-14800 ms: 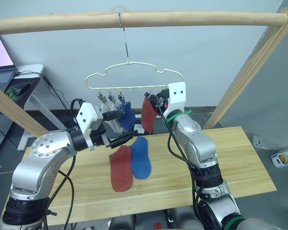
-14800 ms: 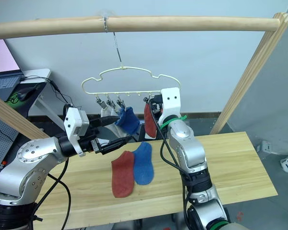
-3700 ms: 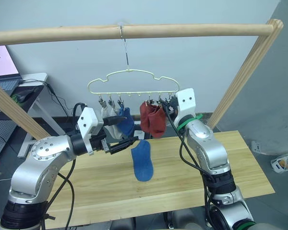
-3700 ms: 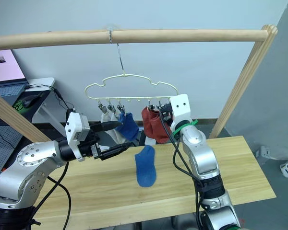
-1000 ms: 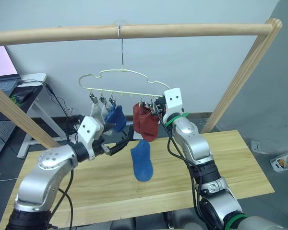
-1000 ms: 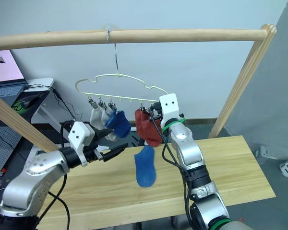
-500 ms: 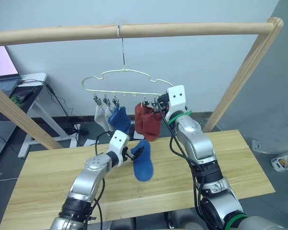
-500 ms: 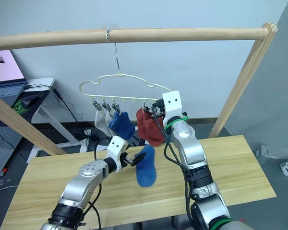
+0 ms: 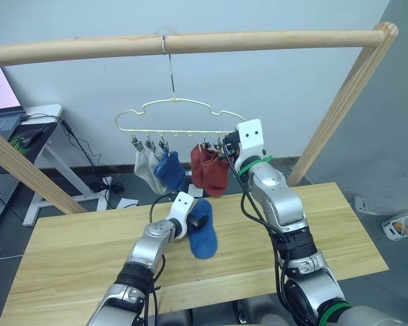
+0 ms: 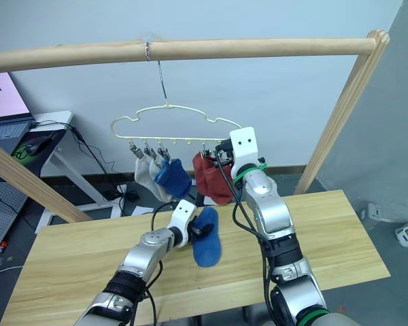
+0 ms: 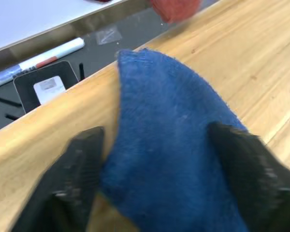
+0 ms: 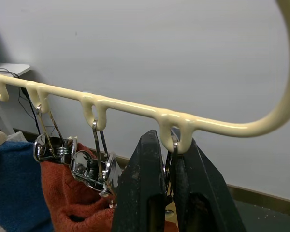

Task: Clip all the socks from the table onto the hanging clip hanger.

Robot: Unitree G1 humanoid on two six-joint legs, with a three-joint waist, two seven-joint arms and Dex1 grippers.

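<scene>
Reaching down to the pale tabletop [image 9: 68, 258], the left tool [image 9: 193, 221] straddles the cuff of the last blue sock [image 9: 205, 238] lying there, fingers spread to either side so they can close on the fabric. Above it, the clip hanger [image 9: 173, 117] dangles by its hook from a wooden pole [image 9: 258, 42]. Five socks already hang from its clips: two light grey socks [image 9: 144, 168] and a blue one [image 9: 168, 170] on the side away from the right tool, and two rust-red socks [image 9: 209, 170] just beside that tool. The right tool [image 9: 224, 144] is raised to the hanger's near end, seemingly steadying the frame and readying the free clip for the sixth sock.

The right eye view tells the same story: the left tool [image 10: 202, 229] sits at the upper end of the sock on the tabletop, directly under the hanging red pair, while the right arm holds high at the wire.

From the left wrist, two black fingers [image 11: 75, 169] flank the blue sock [image 11: 174, 159], one on each side of the cuff. They are open and not yet pinching, and the fabric between them touches the wood near the tabletop's far edge.

From the right wrist, the right tool's fingers [image 12: 145, 193] stand closed together around a metal clip [image 12: 174, 150] hanging from the yellow wire, apparently squeezing it. The red socks [image 12: 67, 198] hang from the neighbouring clips just beside the tool, with a patch of blue beyond them.
</scene>
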